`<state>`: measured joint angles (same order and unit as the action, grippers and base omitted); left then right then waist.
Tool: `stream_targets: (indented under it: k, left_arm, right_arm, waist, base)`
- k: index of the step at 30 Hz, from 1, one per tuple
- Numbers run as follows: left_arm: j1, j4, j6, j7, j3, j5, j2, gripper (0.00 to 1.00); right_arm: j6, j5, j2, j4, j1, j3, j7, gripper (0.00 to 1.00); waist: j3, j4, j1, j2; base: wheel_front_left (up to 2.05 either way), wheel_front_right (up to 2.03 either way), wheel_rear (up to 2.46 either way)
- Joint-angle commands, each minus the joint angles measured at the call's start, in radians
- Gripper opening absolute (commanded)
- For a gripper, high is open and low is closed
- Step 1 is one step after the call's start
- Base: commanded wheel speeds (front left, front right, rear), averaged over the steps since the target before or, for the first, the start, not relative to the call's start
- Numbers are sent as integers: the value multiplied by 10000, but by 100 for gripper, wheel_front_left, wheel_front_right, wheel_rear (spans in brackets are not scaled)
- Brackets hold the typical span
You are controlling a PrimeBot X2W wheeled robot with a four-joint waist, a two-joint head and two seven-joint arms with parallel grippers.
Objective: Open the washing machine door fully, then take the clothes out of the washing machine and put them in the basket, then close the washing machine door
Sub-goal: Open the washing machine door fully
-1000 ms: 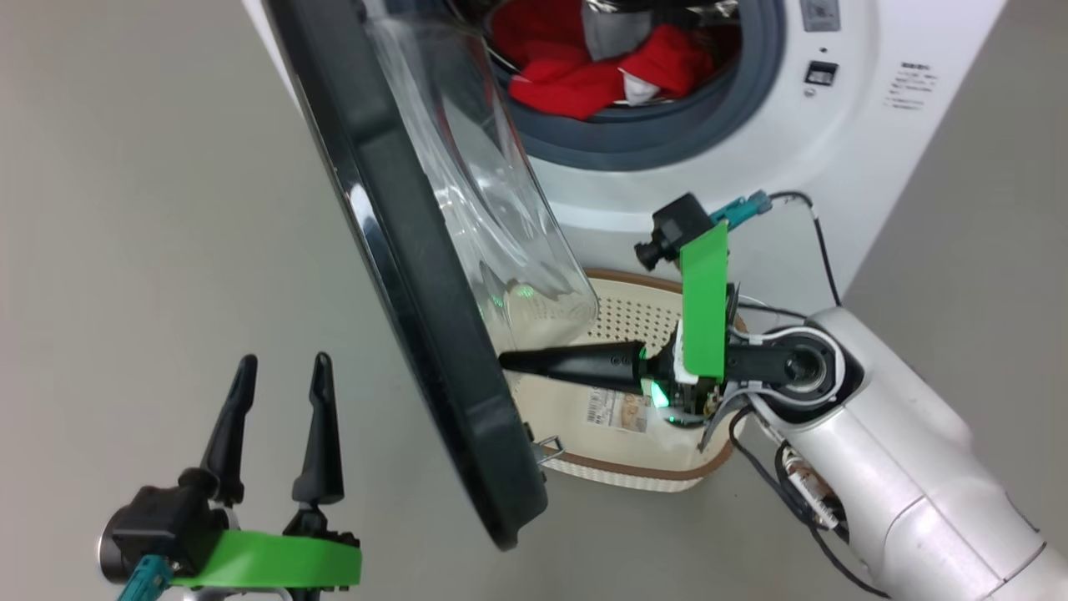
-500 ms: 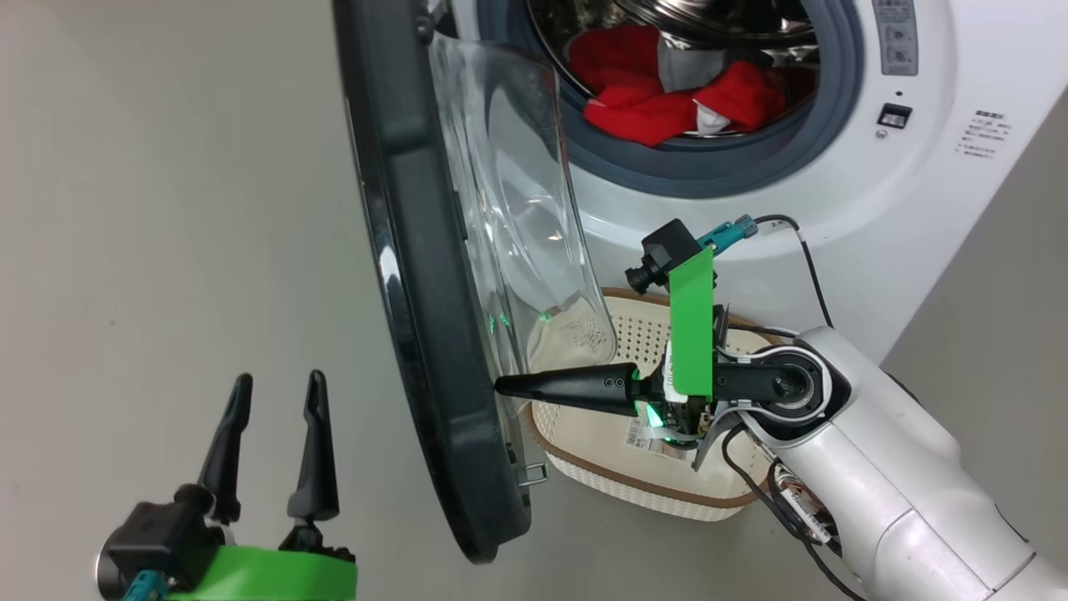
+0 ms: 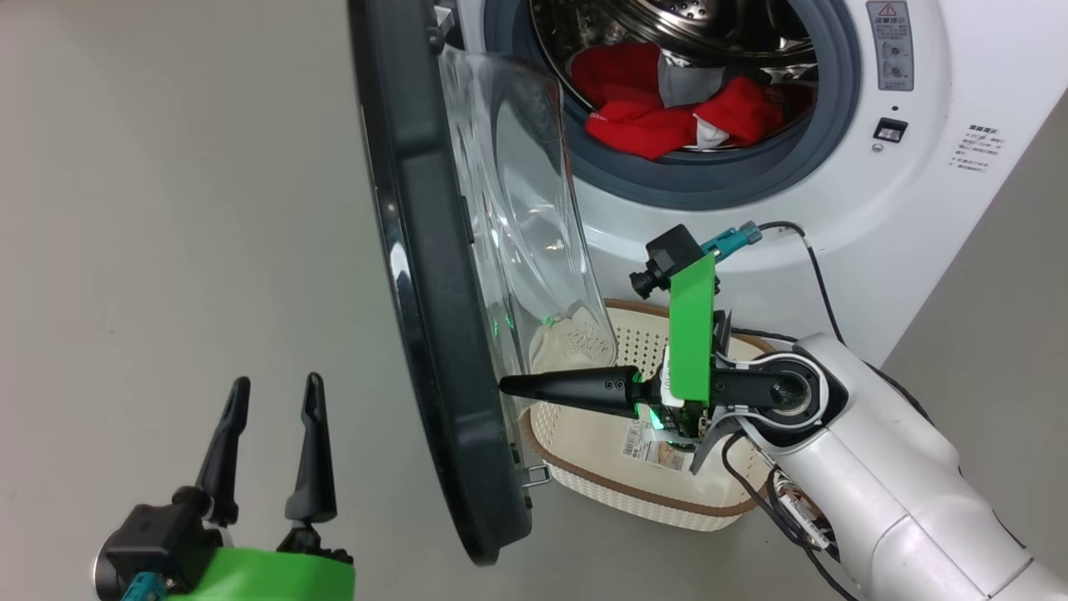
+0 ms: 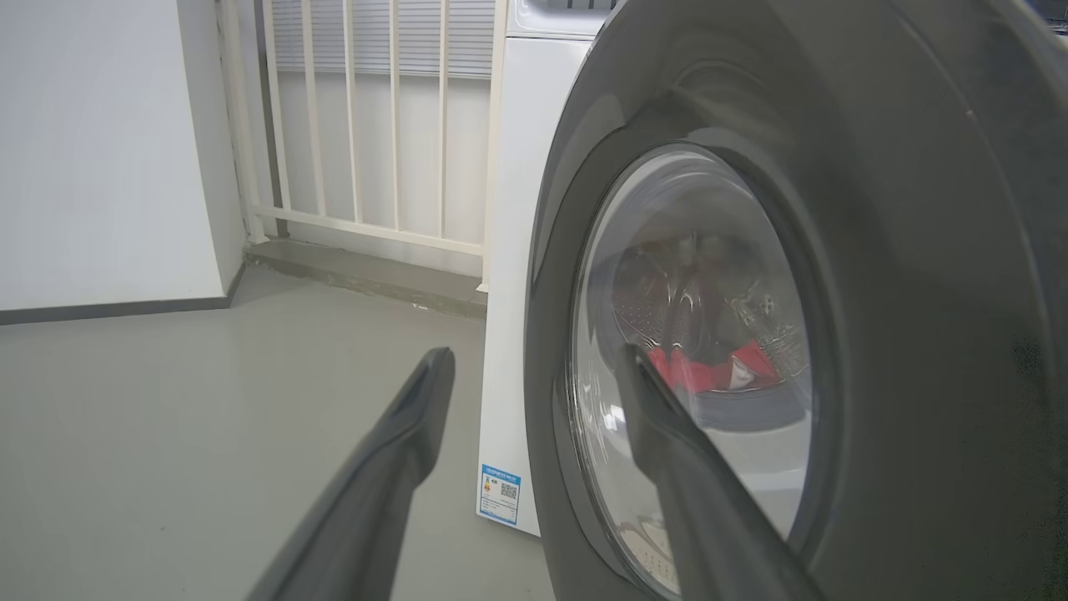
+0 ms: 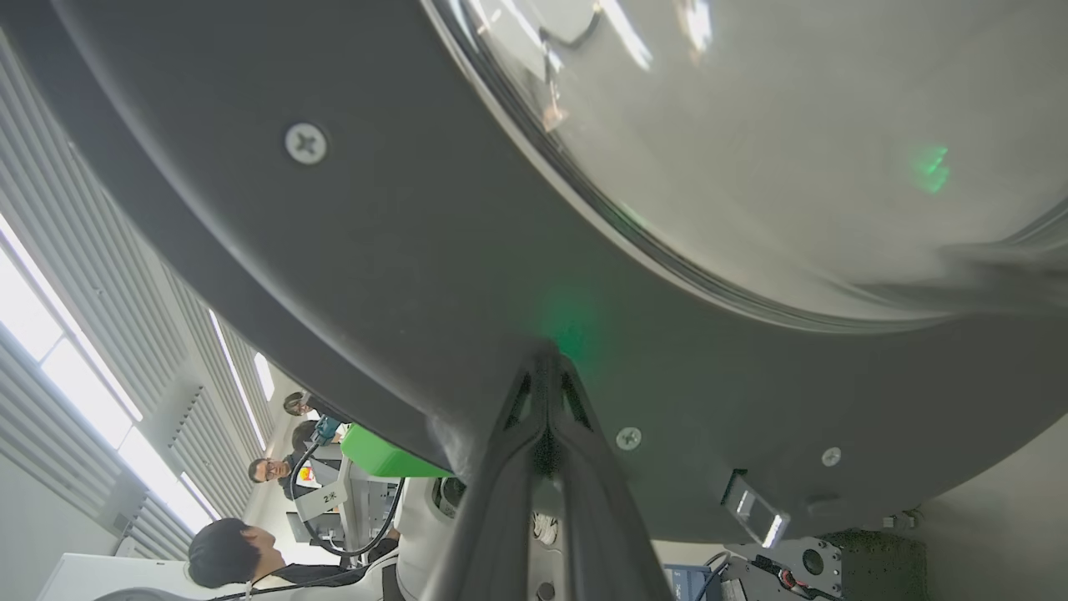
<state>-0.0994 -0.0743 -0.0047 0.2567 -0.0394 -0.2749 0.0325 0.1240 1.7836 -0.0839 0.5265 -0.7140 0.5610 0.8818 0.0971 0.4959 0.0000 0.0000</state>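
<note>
The washing machine door [image 3: 434, 275] stands ajar, its black rim edge-on to me and its glass bowl [image 3: 526, 217] facing the drum. My right gripper [image 3: 505, 386] is shut with nothing held, and its tip touches the inner side of the door [image 5: 417, 250] low on the rim, as the right gripper [image 5: 546, 355] shows up close. Red clothes [image 3: 659, 117] with some grey and white cloth lie in the drum of the white washing machine [image 3: 918, 209]. The cream basket [image 3: 584, 434] sits on the floor under the opening. My left gripper [image 3: 277, 381] is open and empty, outside the door [image 4: 918, 250].
Bare grey floor stretches left of the door. Behind the machine's side [image 4: 509, 250] run a white railing [image 4: 350, 125] and a wall. Cables hang off my right forearm [image 3: 876, 476] beside the basket. People [image 5: 242, 551] show in the background under the door.
The head camera has shifted, so the machine now sits lower and further right in the picture. My right gripper's tip stays against the door's inner rim. The left gripper is unchanged.
</note>
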Motion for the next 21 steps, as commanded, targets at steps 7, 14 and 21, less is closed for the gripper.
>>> stream_targets:
  k: [7, 14, 21]
  left_arm:
    - [27, 136, 36, 51, 374, -56, 177, 100]
    - [57, 40, -20, 51, 400, -89, 177, 100]
    - [187, -6, -21, 51, 484, -55, 177, 100]
  right_arm:
    - [67, -1305, -486, -890, 481, -134, -1031, 100]
    - [67, -3240, -1455, -2314, 1276, -251, -3222, 100]
    - [67, -5353, -2186, -2855, 1855, 318, -5797, 100]
  waist:
    - [-108, -193, 0, 0]
    - [-150, -325, 0, 0]
    - [-181, -538, 0, 0]
  base:
    - [0, 0, 0]
    - [0, 0, 0]
    - [0, 0, 0]
